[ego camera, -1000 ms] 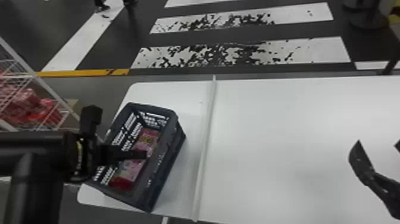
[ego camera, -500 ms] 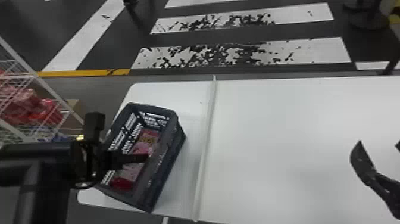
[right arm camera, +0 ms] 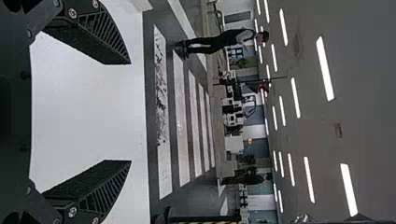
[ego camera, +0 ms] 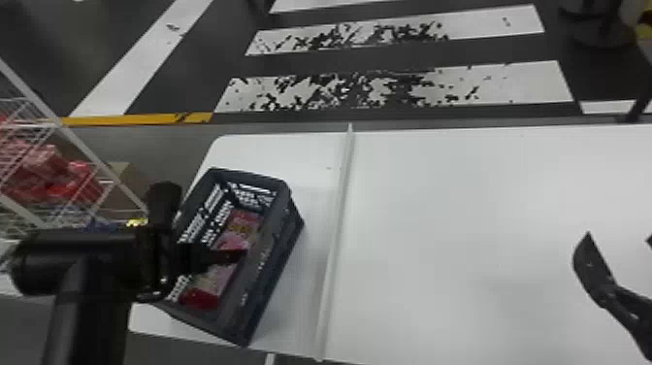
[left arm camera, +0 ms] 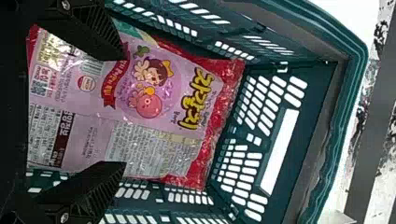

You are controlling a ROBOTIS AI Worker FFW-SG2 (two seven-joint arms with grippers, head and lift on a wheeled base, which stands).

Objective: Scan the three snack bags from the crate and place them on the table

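In the head view, the left gripper (ego camera: 228, 257) is over the crate (ego camera: 271, 281), which holds a snack bag (ego camera: 218, 279) and sits on the table (ego camera: 461, 218); the right gripper (ego camera: 619, 236) is well apart. The left wrist view shows jaws apart above the bag. In the right wrist view, the jaws are apart.
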